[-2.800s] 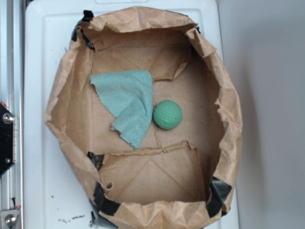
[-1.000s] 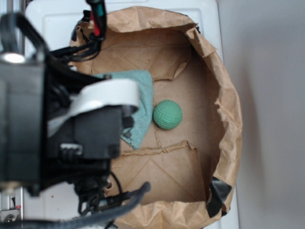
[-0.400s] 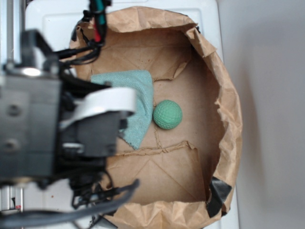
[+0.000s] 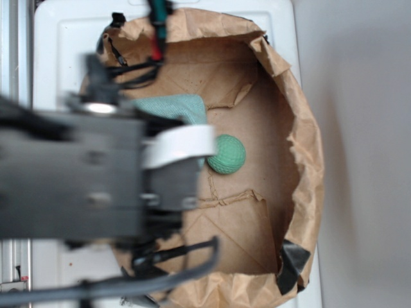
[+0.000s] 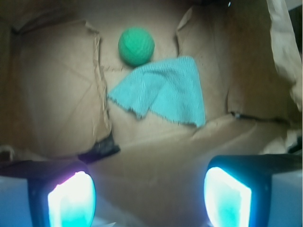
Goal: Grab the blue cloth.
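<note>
The blue cloth (image 5: 165, 92) lies crumpled on the brown paper floor, pale teal with a frayed lower edge. In the exterior view my blurred arm (image 4: 96, 173) covers most of the cloth (image 4: 180, 106); only its upper strip shows. A green dimpled ball (image 5: 136, 46) rests against the cloth's corner, and the ball (image 4: 226, 154) shows just right of the arm. My gripper (image 5: 149, 196) is open, its two glowing pads wide apart with only paper between them. It hangs above the bag's near wall, short of the cloth and not touching it.
Everything sits inside a cut-down brown paper bag (image 4: 302, 128) with raised crumpled walls and black tape (image 4: 292, 260) at the corners. Torn paper flaps (image 5: 97, 71) lie flat inside. The bag rests on a white surface (image 4: 58, 51), with a metal rail (image 4: 13, 64) at the left.
My arm has come in from the left and moved right over the bag, covering more of the cloth. Cloth and ball have not moved.
</note>
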`<state>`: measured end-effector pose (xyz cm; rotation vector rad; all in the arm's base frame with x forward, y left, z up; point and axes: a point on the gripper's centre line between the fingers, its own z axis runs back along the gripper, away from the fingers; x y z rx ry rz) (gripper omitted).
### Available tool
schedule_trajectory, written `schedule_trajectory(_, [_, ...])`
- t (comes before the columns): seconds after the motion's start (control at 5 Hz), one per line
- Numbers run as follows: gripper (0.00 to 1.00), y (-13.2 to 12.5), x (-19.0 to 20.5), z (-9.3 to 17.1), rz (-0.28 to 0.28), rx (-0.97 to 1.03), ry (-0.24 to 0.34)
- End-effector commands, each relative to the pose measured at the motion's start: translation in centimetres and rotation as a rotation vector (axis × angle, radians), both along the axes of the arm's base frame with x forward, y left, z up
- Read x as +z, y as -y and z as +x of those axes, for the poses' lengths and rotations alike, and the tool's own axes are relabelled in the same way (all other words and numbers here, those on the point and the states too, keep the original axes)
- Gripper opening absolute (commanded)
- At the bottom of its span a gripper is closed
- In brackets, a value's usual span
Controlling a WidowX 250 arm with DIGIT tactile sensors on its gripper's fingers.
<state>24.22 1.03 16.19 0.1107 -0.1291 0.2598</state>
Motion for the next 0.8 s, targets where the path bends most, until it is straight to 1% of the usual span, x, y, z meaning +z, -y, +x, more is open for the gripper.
schedule_trajectory(0.0, [1.0, -1.4, 0.9, 3.1, 0.007, 0.1, 0.045])
schedule_trajectory(0.6, [1.0, -2.0, -0.6, 3.9, 0.045, 0.124, 0.035])
